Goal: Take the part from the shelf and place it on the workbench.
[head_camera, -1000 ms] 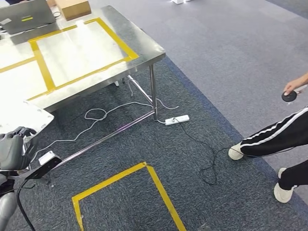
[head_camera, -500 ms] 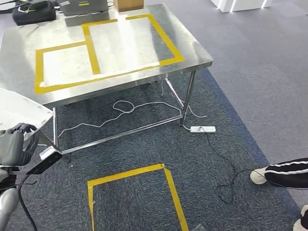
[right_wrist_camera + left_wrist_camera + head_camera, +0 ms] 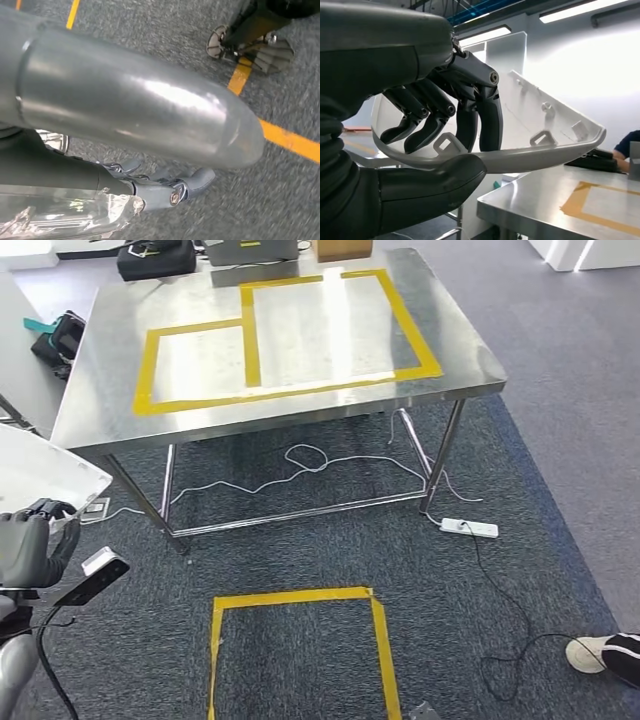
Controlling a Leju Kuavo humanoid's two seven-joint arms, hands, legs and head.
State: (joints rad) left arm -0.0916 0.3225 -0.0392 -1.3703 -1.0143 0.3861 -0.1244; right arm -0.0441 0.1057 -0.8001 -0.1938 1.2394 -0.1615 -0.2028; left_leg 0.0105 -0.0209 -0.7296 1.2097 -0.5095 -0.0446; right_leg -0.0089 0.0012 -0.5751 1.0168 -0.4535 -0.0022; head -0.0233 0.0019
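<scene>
the desk (image 3: 468,360) fills the upper half of the head view, a steel top marked with yellow tape boxes (image 3: 249,340), one larger toward the right and a smaller one to its left. at its far edge sit a dark bag (image 3: 155,258), a laptop (image 3: 249,250) and a cardboard box (image 3: 343,248). on the carpet at bottom centre is a yellow floor square (image 3: 294,600), and a power strip (image 3: 469,528) with a trailing cable lies by the desk's right leg. a person's shoe (image 3: 585,652) shows at the lower right edge.

the part (image 3: 45,472), a white curved shell, sits at the left edge of the head view, right by the desk's near left corner and down-left of it. its long axis runs out from the left hand (image 3: 433,150) toward the desk; in the left wrist view the far tip hangs above the desk corner in the lower right of the frame.

the left hand's fingers (image 3: 486,117) are wrapped over the part's rim, with the thumb pressing from underneath, so the part is gripped.

the right hand (image 3: 166,192) hangs low over the carpet; i can't tell whether its fingers are open or closed. it is farther from the desk, so i'd judge the placing falls to the left arm, reaching up and right toward the tape boxes.
</scene>
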